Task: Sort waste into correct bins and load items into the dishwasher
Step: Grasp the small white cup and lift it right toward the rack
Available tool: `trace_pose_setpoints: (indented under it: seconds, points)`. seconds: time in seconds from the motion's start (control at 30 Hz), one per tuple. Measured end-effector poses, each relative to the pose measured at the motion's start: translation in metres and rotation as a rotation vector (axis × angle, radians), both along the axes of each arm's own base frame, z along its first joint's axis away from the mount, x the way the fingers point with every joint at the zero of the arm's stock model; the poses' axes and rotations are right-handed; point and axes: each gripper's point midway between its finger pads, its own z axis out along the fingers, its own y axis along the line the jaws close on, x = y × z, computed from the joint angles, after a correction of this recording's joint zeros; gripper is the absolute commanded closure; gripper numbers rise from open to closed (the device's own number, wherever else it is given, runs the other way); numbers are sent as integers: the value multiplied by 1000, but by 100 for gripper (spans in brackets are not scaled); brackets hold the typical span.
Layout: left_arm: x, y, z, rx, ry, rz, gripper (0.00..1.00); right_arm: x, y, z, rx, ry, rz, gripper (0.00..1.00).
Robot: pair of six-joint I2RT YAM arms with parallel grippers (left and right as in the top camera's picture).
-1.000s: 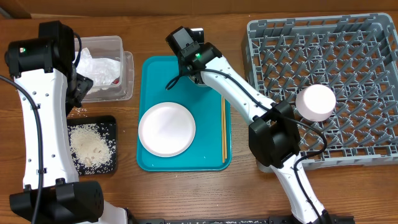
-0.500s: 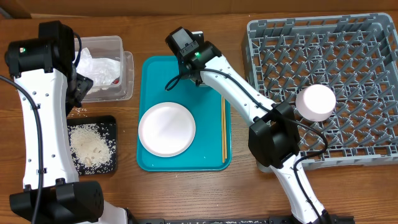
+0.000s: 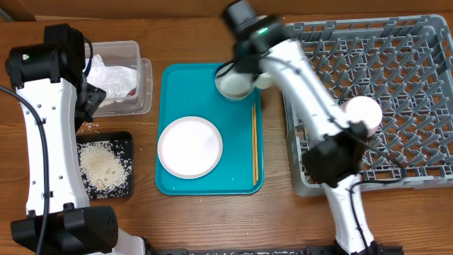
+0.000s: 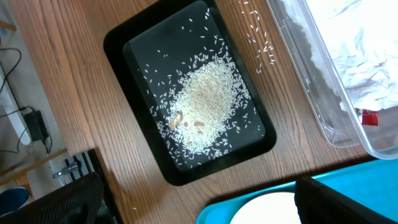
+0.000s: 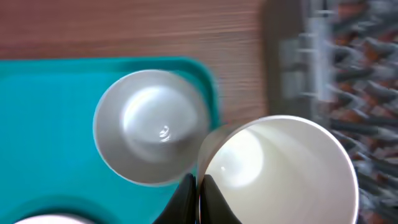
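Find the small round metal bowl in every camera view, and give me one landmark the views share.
Overhead: the small round metal bowl sits in the top right corner of the teal plastic tray.
Left wrist: not in it.
Right wrist: left of centre, on the tray's corner, beside the pale cup.
Shared landmark: the tray, which also shows along the left wrist picture's bottom edge.

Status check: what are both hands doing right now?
Left hand open near the rice tray. Right hand shut on the cup at its rim, between metal bowl and rack. One white bowl racked; nothing blocking.
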Motion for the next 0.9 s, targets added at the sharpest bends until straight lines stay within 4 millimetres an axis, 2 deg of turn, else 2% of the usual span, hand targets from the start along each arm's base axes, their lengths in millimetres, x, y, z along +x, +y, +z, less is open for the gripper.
trace_pose_setpoints:
  seconds: [0.03,0.07,0.1,0.17,0.27,0.4,0.53,0.6,0.9]
  points:
    - [0,0,0,0,0,0,0,0,-11,9,25,2,-19,96]
    - [0,0,0,0,0,0,0,1,-35,27,80,2,-60,96]
    - [0,0,0,0,0,0,0,1,-40,32,92,-1,-71,96]
    - [0,0,0,0,0,0,0,2,-69,52,182,0,-105,96]
    - [0,0,0,0,0,0,0,4,-100,70,308,3,-101,96]
    - [0,0,0,0,0,0,0,6,-116,78,481,20,1,96]
    - [0,0,0,0,0,0,0,3,-116,78,663,38,132,96]
    - [0,0,0,0,0,0,0,4,-120,71,749,46,164,96]
    - [0,0,0,0,-1,0,0,13,-174,10,1096,5,131,96]
